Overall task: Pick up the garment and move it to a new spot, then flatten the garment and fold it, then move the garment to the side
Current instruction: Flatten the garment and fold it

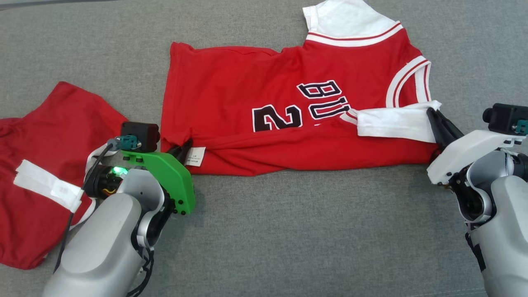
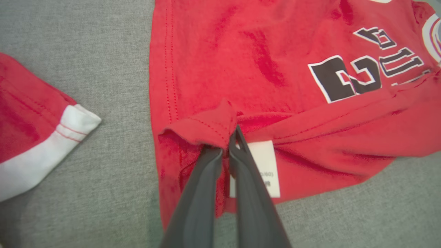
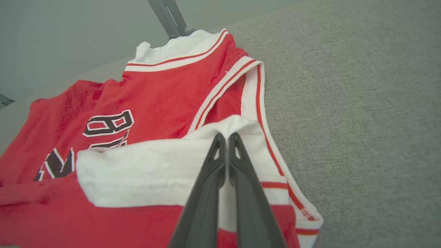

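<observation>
The garment (image 1: 247, 82) is a red jersey with white trim and black lettering, lying sideways on the grey cloth surface (image 1: 288, 231). Its near long edge is folded up over the front. My left gripper (image 1: 185, 149) is shut on the garment's red hem corner (image 2: 210, 124), beside a white care label (image 2: 265, 155). In the left wrist view the left gripper (image 2: 232, 136) pinches that bunched hem. My right gripper (image 1: 433, 113) is shut on the white sleeve (image 1: 392, 123) at the garment's other end. Seen from the right wrist, the right gripper (image 3: 226, 137) nips the white cloth (image 3: 155, 168) against the garment (image 3: 155, 100).
A second red garment (image 1: 41, 136) with white bands lies crumpled at the left, close to my left forearm; its white cuff (image 2: 69, 127) is a short way from the held hem. A dark pole (image 3: 168, 17) stands beyond the collar. Bare grey surface stretches along the front.
</observation>
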{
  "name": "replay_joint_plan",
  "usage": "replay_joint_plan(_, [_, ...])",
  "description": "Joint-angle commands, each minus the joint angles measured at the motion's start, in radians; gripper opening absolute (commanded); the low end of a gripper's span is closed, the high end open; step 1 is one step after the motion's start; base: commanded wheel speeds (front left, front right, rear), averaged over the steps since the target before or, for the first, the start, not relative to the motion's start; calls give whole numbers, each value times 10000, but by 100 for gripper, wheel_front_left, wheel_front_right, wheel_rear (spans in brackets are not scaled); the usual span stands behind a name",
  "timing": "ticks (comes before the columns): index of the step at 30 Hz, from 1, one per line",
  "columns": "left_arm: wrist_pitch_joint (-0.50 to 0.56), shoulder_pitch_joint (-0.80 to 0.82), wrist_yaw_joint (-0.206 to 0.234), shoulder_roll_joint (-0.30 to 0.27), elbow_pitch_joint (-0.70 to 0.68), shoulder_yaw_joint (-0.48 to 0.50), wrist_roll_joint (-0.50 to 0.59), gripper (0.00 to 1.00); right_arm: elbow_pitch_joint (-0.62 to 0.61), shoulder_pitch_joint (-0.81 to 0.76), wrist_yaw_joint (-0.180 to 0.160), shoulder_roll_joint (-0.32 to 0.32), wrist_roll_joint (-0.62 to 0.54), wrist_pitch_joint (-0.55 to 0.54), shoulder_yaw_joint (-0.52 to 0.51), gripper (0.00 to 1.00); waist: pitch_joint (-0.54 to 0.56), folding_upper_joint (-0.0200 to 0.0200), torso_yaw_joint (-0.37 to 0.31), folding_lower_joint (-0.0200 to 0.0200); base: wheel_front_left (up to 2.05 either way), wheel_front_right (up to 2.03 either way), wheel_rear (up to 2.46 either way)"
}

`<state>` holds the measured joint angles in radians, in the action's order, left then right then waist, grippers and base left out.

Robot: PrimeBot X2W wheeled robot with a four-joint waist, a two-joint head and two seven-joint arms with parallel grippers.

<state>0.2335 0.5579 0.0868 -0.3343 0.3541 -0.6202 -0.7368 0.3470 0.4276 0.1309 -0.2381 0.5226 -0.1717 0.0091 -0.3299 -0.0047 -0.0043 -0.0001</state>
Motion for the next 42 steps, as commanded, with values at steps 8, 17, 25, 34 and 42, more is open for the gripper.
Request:
replay_joint_plan(8, [-456, -177, -110, 112, 720, 255, -289, 100, 377, 338, -3, -579, -101, 1150, 847, 100, 201, 47, -199, 1, 0, 0, 0])
replay_joint_plan(17, [-1189, -2031, 353, -519, -786, 828, -762, 100, -1760, -1651, -5, -1512, -134, 1198, 678, 100, 392, 47, -266, 1, 0, 0, 0])
replay_joint_plan(25, [-897, -2204, 507, -631, -1298, 937, -1065, 100, -1917, -2371, -3, -1325, -446, 235, 402, 100, -83, 47, -148, 1, 0, 0, 0])
replay_joint_plan(34, [-446, -1794, 233, -521, -686, 783, -1226, 100, -1110, -1767, -3, -1108, -452, -54, 540, 100, -353, 47, -140, 1, 0, 0, 0])
replay_joint_plan(42, [-106, -1530, -476, -324, -274, 506, -1538, 0, -424, -1054, -3, -1279, 262, -268, 1070, 0, -511, 47, -150, 1, 0, 0, 0])
